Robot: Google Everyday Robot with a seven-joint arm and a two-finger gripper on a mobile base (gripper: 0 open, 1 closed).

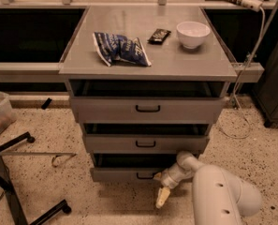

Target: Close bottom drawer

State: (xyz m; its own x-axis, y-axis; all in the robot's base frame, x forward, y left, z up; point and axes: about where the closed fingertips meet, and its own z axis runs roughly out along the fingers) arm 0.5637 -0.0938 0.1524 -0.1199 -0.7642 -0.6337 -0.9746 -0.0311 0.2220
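The bottom drawer [120, 174] is the lowest of three grey drawers in the cabinet. It stands partly pulled out, with a dark gap [129, 161] above its narrow front and a small dark loop handle [144, 176]. My gripper [162, 193] hangs at the right end of that front panel, just right of the handle, pointing down toward the floor. My white arm [223, 196] comes in from the lower right.
The middle drawer [145, 143] and top drawer [148, 108] also stand partly open. On the cabinet top lie a blue bag [120, 48], a dark bar [158, 35] and a white bowl [193, 33]. A chair base [17, 191] stands at the left and a cable [239, 111] at the right.
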